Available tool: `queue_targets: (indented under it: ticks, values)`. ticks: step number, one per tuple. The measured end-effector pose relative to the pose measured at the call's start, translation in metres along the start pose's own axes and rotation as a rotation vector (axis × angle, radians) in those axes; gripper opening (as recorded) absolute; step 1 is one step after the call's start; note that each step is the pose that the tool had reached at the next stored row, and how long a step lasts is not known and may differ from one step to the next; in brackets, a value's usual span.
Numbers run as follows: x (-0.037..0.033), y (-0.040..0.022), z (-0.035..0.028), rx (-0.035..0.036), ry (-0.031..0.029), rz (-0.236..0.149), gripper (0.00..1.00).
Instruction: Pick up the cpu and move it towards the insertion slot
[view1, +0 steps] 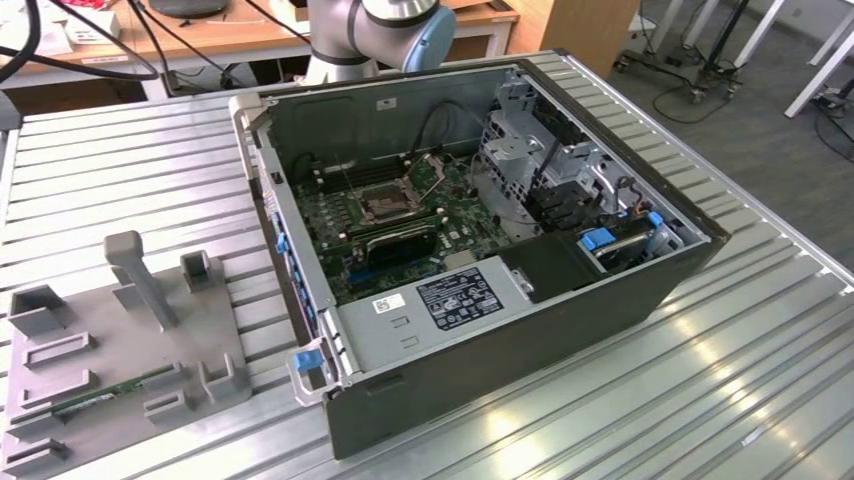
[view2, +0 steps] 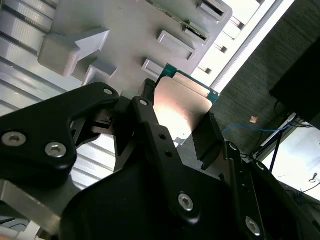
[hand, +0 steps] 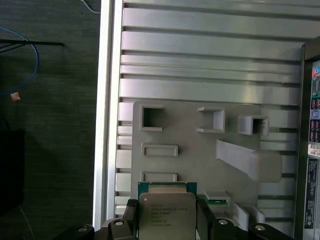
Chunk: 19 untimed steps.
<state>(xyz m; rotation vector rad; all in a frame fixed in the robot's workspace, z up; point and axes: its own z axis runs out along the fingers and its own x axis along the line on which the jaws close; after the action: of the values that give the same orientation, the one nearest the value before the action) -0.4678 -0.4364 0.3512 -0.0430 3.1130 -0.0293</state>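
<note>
While grey tray (hand: 200, 150) lies beyond, fingers (hand: 204, 222) clamp cpu (hand: 167, 215) edges.

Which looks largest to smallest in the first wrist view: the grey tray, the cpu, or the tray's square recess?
1. grey tray, clearly largest.
2. cpu, held in the end effector. It is nearer the camera than the tray, so it may look oversized.
3. square recess, smallest.

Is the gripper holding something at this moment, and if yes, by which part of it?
Yes. The gripper holds the cpu. Its fingers clamp two opposite side edges of the chip, and the metal top is uncovered.
</note>
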Motion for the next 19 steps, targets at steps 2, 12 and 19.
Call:
queue_targets:
  ticks: [2, 12, 19]
  values:
    - [-0.0001, 0.0, -0.0023, 0.0001, 0.0, 0.0, 0.55]
    - [-0.0003, -0.0002, -0.0093, 0.0, 0.0, 0.0, 0.55]
    - [-0.0004, -0.0003, -0.0151, 0.0, -0.0001, 0.0, 0.55]
